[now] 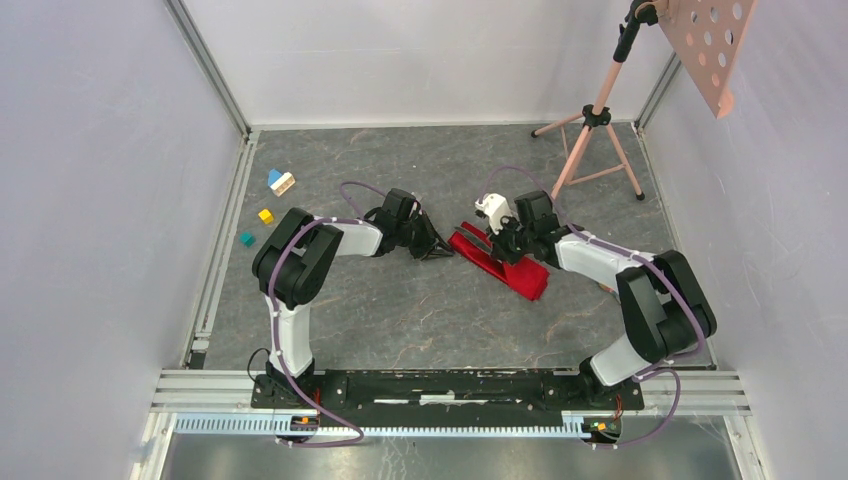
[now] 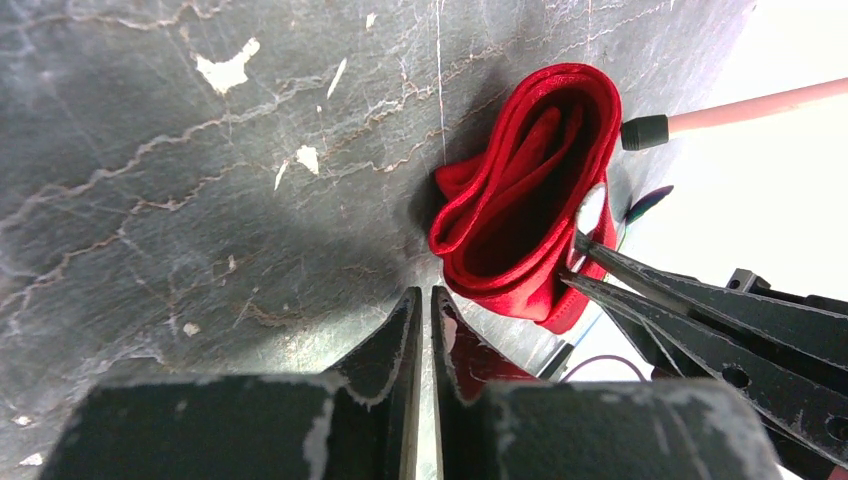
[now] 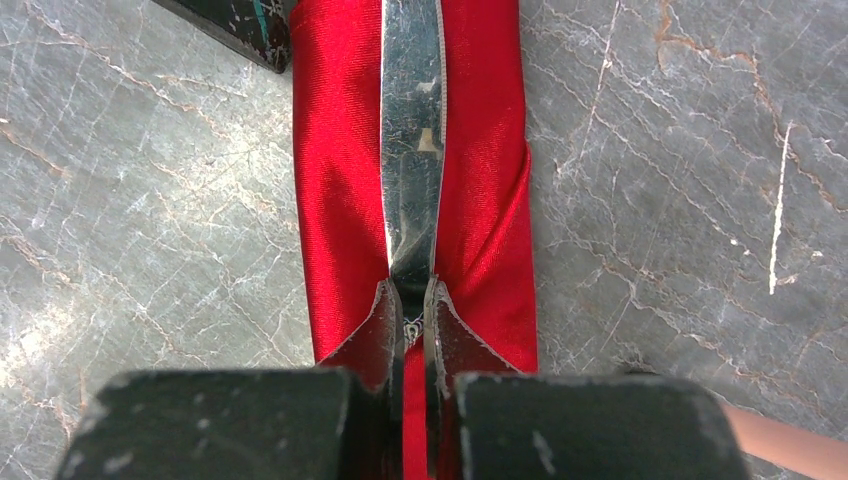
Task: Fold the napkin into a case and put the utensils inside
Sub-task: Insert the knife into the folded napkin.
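The red napkin (image 1: 500, 262) lies folded as a narrow case on the dark stone table, running diagonally between the two grippers. In the left wrist view its open mouth (image 2: 520, 200) faces the camera. My right gripper (image 3: 410, 290) is shut on a flat silver utensil (image 3: 412, 150) that runs lengthwise down the middle of the case (image 3: 340, 180), between its two folded sides. The utensil's tip (image 2: 590, 210) shows at the rim of the mouth. My left gripper (image 2: 424, 295) is shut on nothing, low over the table just short of the mouth. Other utensils are out of view.
Small toy blocks (image 1: 281, 182), (image 1: 265, 215), (image 1: 246, 239) sit at the far left. A pink tripod (image 1: 595, 120) stands behind the right arm, one leg (image 2: 760, 105) near the case. A pink perforated board (image 1: 705, 40) hangs top right. Walls close three sides.
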